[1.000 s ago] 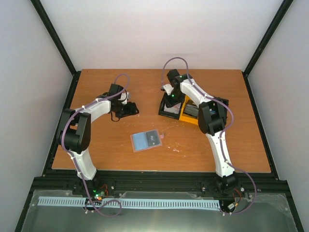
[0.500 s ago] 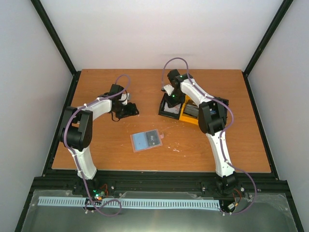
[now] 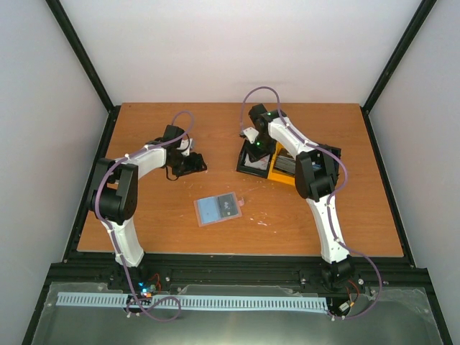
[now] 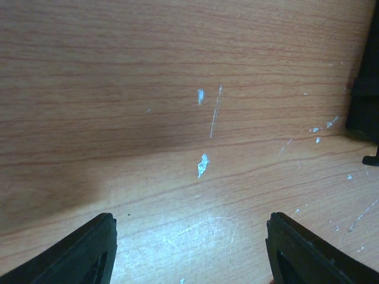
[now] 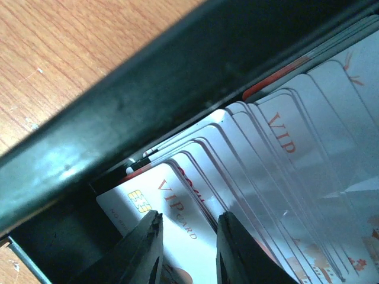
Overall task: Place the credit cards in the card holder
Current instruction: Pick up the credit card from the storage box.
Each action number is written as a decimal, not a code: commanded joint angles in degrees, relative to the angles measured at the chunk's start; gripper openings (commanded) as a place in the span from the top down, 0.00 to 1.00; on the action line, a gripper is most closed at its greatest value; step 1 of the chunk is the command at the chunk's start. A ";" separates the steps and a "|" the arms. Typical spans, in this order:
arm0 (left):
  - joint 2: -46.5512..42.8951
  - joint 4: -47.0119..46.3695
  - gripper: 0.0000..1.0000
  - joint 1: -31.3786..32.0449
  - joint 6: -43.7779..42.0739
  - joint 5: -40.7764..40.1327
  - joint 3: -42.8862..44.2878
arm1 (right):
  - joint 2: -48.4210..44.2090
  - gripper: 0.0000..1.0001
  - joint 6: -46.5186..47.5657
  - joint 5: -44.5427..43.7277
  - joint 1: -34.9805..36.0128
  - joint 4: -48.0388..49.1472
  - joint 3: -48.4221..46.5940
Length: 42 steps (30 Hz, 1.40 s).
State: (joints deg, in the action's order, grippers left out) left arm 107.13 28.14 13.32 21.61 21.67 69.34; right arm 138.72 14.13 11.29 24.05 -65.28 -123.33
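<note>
The credit cards (image 5: 278,154), white with red VIP lettering, stand fanned in a row inside the black bin (image 5: 148,89). My right gripper (image 5: 188,228) reaches down into that bin (image 3: 243,167). Its jaws stand a narrow gap apart over the face of the front card (image 5: 177,236), and I see nothing clamped between them. The card holder (image 3: 218,209) lies open on the table's near middle, pale blue side up. My left gripper (image 3: 195,164) rests low over bare wood at the left, and in its wrist view the left gripper (image 4: 190,236) is wide open and empty.
A yellow bin (image 3: 282,172) adjoins the black bin on its right, under the right arm. A dark object (image 4: 364,100) shows at the right edge of the left wrist view. The wooden tabletop (image 3: 144,215) is scuffed with white marks.
In the top view neither arm nor the card holder has visibly moved over the last second.
</note>
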 commanded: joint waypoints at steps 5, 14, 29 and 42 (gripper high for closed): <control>0.19 0.69 0.30 -0.49 -1.37 0.17 2.20 | 0.16 0.74 1.91 0.41 0.26 -3.41 0.60; -0.21 0.51 0.30 -0.49 -1.27 -0.01 1.76 | -2.77 0.79 3.87 5.70 0.29 -4.92 1.31; -0.36 0.34 0.30 -0.49 -1.25 -0.52 1.50 | -5.77 0.82 7.45 11.12 0.12 -7.46 3.89; -0.35 0.25 0.30 -0.49 -1.35 -0.64 1.45 | -6.05 0.76 8.72 13.00 0.12 -8.60 6.08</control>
State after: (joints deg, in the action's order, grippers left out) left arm 107.13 28.32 13.32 21.56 21.19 69.49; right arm 134.50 21.87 23.81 23.94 -71.18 -118.74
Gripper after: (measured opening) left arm 0.703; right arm 0.225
